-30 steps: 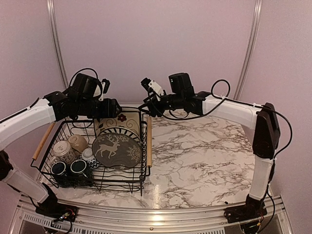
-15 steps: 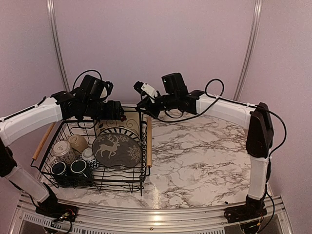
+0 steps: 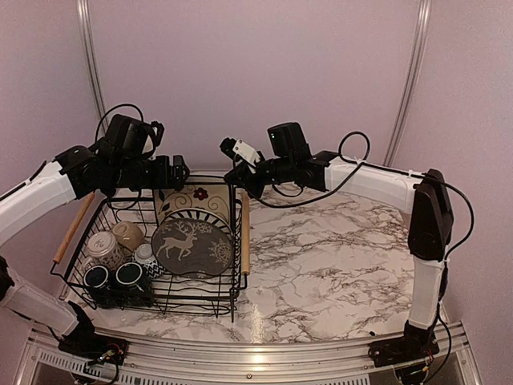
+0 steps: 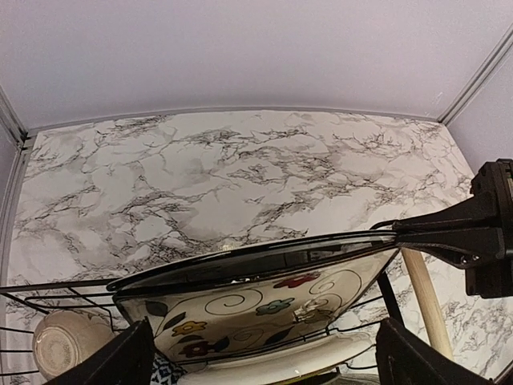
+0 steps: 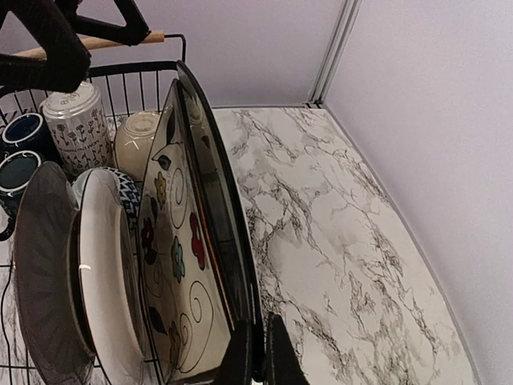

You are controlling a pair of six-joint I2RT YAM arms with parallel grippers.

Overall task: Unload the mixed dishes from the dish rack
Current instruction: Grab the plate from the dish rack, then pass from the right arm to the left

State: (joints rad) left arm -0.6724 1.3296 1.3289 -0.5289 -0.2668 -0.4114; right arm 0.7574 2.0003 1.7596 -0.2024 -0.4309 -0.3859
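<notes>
The rack (image 3: 238, 249) stands on the left part of the marble bench (image 3: 337, 257), and the dishes are all inside it. The plates stand on their edges in the right half. Nearest is the deer plate (image 3: 192, 247), then a white plate (image 5: 100, 265), then the floral plate (image 4: 264, 313), and a dark plate (image 4: 264, 261) is at the far end. The mugs are in the left half: a tan mug (image 3: 128, 234), a patterned mug (image 3: 103, 247) beside it, and two blue mugs (image 3: 98, 277) at the near side.

The right gripper (image 5: 258, 353) is at the far right corner of the rack. Its fingers are pressed together on the rim of the dark plate, one finger on each face. The plate is tilted and its lower edge sits in the rack.

The left gripper (image 4: 264, 353) hangs above the far end of the rack, over the floral plate. Its fingers (image 4: 120, 361) are wide apart and hold nothing.
</notes>
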